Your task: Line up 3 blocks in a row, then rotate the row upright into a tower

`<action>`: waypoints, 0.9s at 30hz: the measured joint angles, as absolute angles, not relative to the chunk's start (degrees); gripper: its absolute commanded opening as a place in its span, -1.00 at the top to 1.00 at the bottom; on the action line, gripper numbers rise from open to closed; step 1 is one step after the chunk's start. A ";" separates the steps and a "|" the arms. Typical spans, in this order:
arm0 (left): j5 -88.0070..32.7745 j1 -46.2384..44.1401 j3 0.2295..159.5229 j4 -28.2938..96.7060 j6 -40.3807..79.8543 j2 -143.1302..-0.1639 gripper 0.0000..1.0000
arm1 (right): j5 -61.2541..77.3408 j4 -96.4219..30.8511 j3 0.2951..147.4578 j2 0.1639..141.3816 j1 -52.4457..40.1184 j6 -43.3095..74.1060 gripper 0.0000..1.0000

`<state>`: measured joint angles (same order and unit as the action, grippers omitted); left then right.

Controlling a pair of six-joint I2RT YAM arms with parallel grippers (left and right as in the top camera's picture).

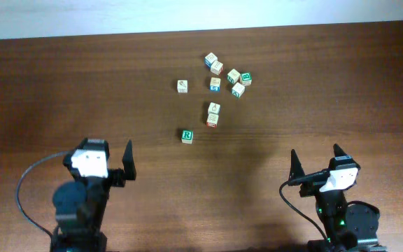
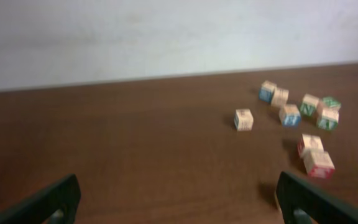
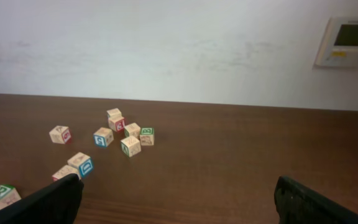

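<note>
- Both claws are wide open and hold nothing. The left claw (image 2: 180,202) and the right claw (image 3: 178,200) sit near the 6 o'clock edge of the tabletop (image 1: 61,84).
- No block is touched, so I think the turning has not begun.
- The green R block (image 1: 187,136) sits alone at 3 o'clock from the left claw.
- The red block (image 1: 213,120) is at 2 o'clock from it, and the pale block (image 1: 182,85) is at 12 o'clock.
- Next, a claw should reach one block, maybe the near R one, drop a finger on each side, squeeze softly and turn it.
</note>
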<state>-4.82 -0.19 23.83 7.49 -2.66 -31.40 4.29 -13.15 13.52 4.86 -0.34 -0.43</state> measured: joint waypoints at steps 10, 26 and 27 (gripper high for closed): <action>-5.82 -0.19 40.42 20.10 -2.66 -49.12 -0.98 | 8.80 -17.23 28.95 27.05 -0.34 -0.43 -0.96; -10.55 -0.19 62.46 42.28 -5.19 -69.10 -0.98 | 21.39 -34.50 53.60 56.86 -0.34 -0.23 -0.96; -11.03 -0.19 64.55 43.99 -5.17 -70.46 -0.99 | 22.31 -35.77 55.37 58.46 -0.34 -0.19 -0.96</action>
